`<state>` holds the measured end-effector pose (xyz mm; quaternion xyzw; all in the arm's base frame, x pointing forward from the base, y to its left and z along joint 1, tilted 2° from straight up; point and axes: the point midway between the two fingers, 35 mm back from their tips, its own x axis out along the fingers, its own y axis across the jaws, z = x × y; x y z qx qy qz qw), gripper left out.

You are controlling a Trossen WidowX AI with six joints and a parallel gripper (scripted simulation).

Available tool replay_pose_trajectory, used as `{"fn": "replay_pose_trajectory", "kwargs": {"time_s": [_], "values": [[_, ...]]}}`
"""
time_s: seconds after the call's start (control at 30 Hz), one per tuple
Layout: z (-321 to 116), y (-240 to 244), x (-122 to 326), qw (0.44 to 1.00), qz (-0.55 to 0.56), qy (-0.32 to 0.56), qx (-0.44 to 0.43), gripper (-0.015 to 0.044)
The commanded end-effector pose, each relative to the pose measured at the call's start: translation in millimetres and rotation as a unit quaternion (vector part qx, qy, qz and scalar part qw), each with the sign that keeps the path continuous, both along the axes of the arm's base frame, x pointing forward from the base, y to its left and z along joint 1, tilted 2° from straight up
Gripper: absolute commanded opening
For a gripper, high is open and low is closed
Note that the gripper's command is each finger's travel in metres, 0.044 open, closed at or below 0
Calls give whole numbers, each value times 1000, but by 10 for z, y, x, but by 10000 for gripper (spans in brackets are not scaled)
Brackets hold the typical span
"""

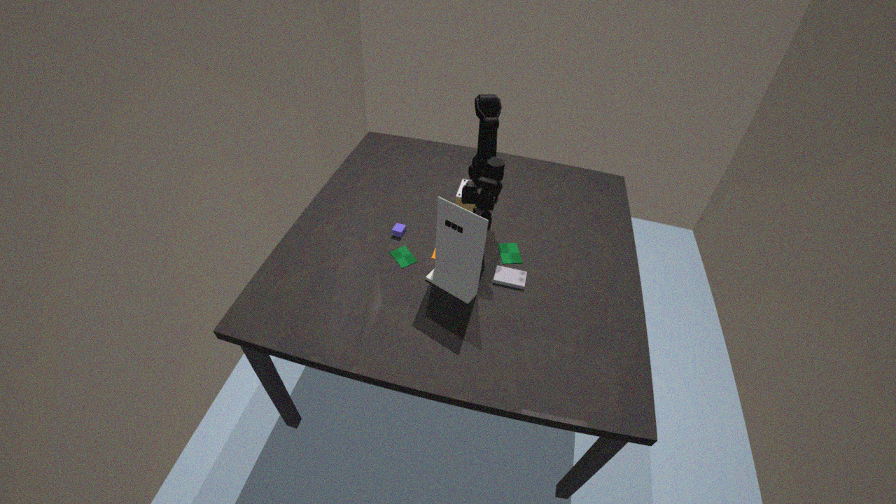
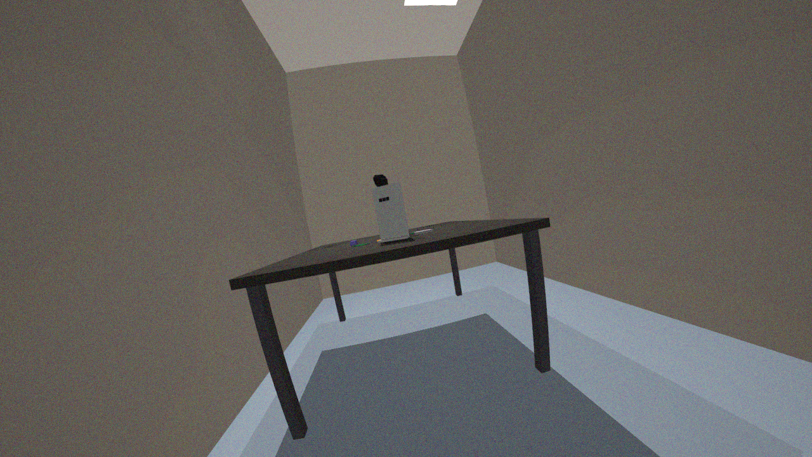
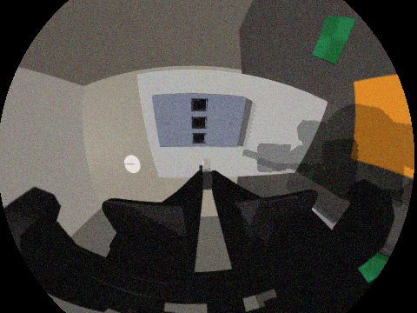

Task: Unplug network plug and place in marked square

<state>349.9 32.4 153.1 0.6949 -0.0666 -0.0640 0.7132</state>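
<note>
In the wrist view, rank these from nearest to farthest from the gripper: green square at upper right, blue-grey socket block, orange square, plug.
1. Plug: between the fingers of the gripper.
2. Blue-grey socket block: straight ahead, on the panel.
3. Orange square: right side, on the table.
4. Green square: upper right, beyond the orange.

Bench (image 1: 351, 325) (image 2: 397, 254): dark brown-grey top, faintly mottled, mostly matt, with pale soft streaks towards the near left corner; could be stained wood, cannot tell. Upright panel (image 1: 460, 257) (image 2: 391, 218) (image 3: 282, 100): smooth, matt, light grey, like painted board. Socket block (image 3: 174, 119) on it: blue-grey, flat finish, plastic-looking. Gripper (image 1: 484, 222) (image 3: 207, 176): black, dull, smooth, perhaps plastic. Green patches (image 1: 403, 256) (image 3: 334, 39): matt, slightly blotchy.
</note>
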Motion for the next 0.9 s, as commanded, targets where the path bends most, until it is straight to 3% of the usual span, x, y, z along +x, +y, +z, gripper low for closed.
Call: {"fn": "replay_pose_trajectory", "kwargs": {"time_s": [0.0, 0.87], "values": [[25, 12, -41, 1000, -1, -5, 3, 0], [129, 79, -110, 1000, 0, -1, 1, 0]]}}
